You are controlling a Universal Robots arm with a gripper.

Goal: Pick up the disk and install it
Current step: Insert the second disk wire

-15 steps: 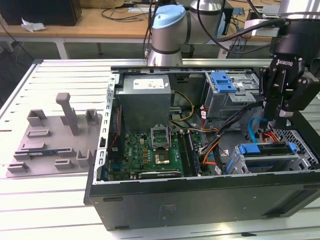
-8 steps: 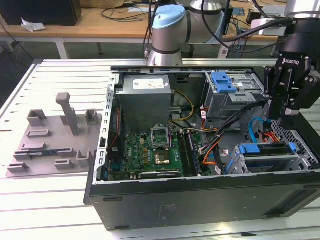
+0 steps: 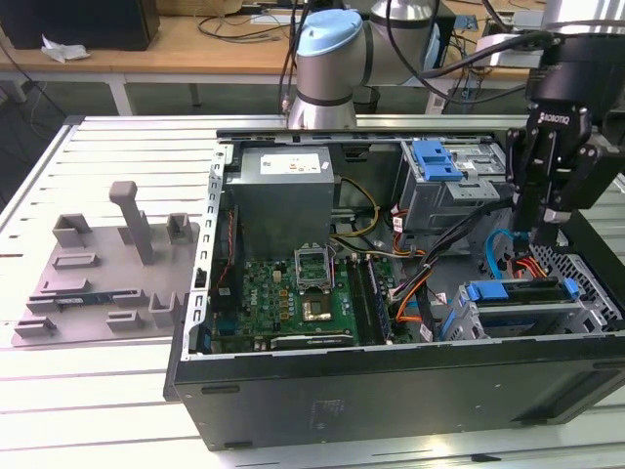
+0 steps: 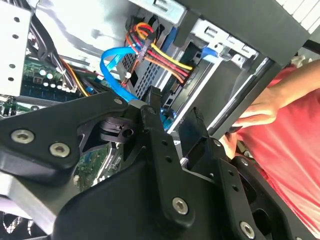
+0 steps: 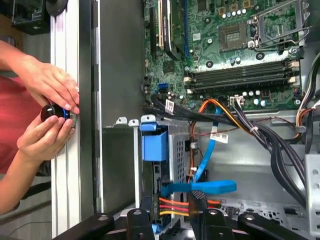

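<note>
The disk (image 3: 520, 292) sits on edge in the drive cage at the open computer case's front corner, on the exterior view's right. Its blue rail faces up, and the blue rail tab (image 5: 154, 144) shows in the first wrist view. My gripper (image 3: 543, 226) hangs a little above the cage's far end, close to the blue data cable (image 5: 206, 186) and the red, yellow and orange power wires (image 5: 172, 205). The black fingers (image 4: 151, 119) stand apart in both wrist views. Only cables and the cage lie between them.
The case (image 3: 293, 391) lies open on a slatted white table, with its motherboard (image 3: 293, 293), power supply (image 3: 283, 200) and a second blue-handled bay (image 3: 436, 160). A grey fixture tray (image 3: 98, 283) lies to the exterior view's left. A person's hands (image 5: 47, 107) hold a small black knob beside the case.
</note>
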